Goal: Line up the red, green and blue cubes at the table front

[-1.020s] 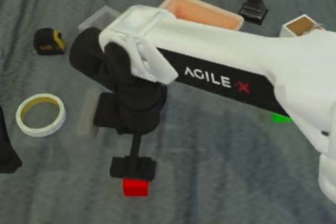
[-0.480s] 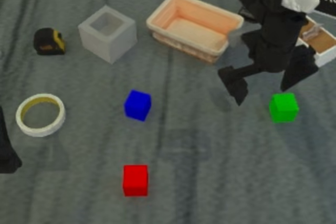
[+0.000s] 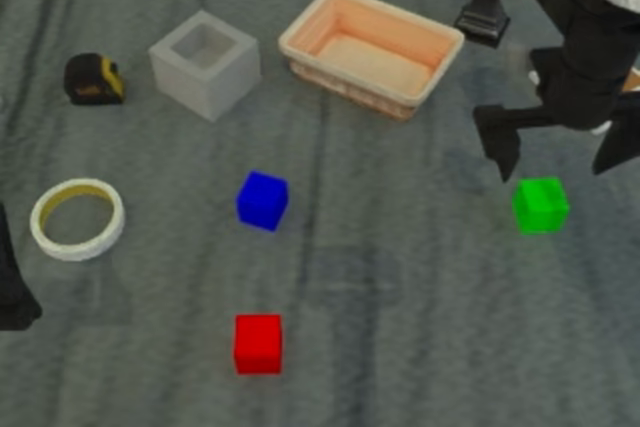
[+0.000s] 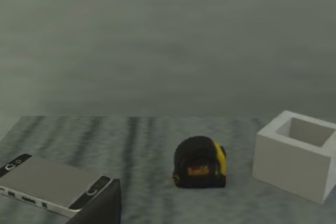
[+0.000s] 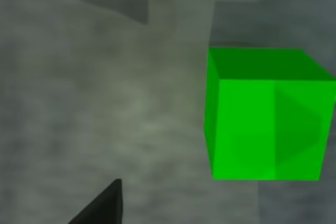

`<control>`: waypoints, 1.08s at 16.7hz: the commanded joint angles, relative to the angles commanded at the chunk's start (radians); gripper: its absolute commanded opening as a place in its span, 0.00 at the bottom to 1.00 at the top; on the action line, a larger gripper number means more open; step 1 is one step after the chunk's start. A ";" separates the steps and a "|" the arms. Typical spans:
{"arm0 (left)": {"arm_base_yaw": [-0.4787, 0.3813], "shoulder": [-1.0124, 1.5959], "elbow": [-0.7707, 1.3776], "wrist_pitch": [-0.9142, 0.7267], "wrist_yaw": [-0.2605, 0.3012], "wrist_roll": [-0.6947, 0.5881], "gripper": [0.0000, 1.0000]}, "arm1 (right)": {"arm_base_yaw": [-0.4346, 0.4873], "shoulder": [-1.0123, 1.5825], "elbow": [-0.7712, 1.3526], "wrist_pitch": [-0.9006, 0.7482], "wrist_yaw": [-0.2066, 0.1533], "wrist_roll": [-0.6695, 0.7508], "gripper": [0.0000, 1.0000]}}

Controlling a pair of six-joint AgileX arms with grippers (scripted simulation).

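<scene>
Three small glossy cubes of equal size lie on the bench (image 3: 420,287), one of each colour. The red cube (image 3: 258,343) sits near the front edge, left of centre; the blue cube (image 3: 263,200) lies behind it, mid-bench, turned slightly askew; the green cube (image 3: 541,205) rests well apart on the right side. All three stand flat, and none touches anything.

One right gripper (image 3: 560,142) hangs just behind the green cube, above the bench, its fingers spread wide and holding nothing — the cube fills much of the right wrist view (image 5: 265,116). The left arm (image 3: 12,282) stays parked at the left edge; I cannot tell the state of its fingers.

Along the back stand one grey hollow box (image 3: 205,62), one peach basket (image 3: 370,47) and one black tape measure (image 3: 93,79); one tape ring (image 3: 77,219) lies at the left. Open bench runs along the front — right of the red cube to the far edge.
</scene>
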 joint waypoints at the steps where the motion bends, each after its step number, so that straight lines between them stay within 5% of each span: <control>1: 0.000 0.000 0.000 0.000 0.000 0.000 1.00 | 0.000 0.001 -0.002 0.003 0.000 0.000 1.00; 15: 0.000 0.000 0.000 0.000 0.000 0.000 1.00 | -0.002 0.121 -0.174 0.300 0.001 0.005 1.00; 18: 0.000 0.000 0.000 0.000 0.000 0.000 1.00 | -0.002 0.121 -0.174 0.300 0.001 0.005 0.77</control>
